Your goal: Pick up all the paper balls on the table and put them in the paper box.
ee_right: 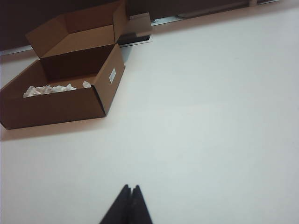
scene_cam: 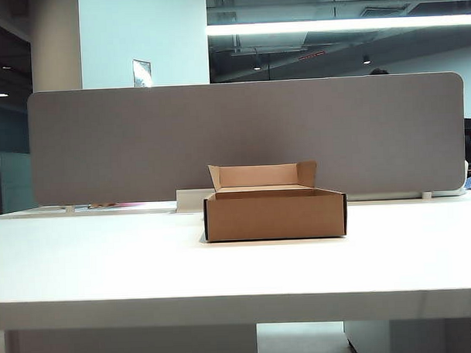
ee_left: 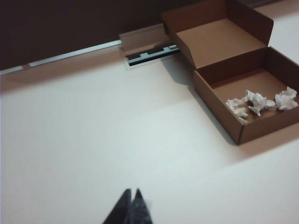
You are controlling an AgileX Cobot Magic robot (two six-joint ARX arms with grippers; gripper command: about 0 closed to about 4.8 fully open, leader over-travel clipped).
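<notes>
The wide white surface (scene_cam: 107,266) carries a shallow brown cardboard box (scene_cam: 275,214) near its middle, set toward the back, with its rear flap standing up. Just behind the box, a low white block (scene_cam: 191,199) sits at the foot of the grey divider panel (scene_cam: 141,141) along the rear edge.

Grey divider panel (scene_cam: 246,137), pale wall (scene_cam: 144,40) behind — ceiling strip light (scene_cam: 342,24), dim office
</notes>
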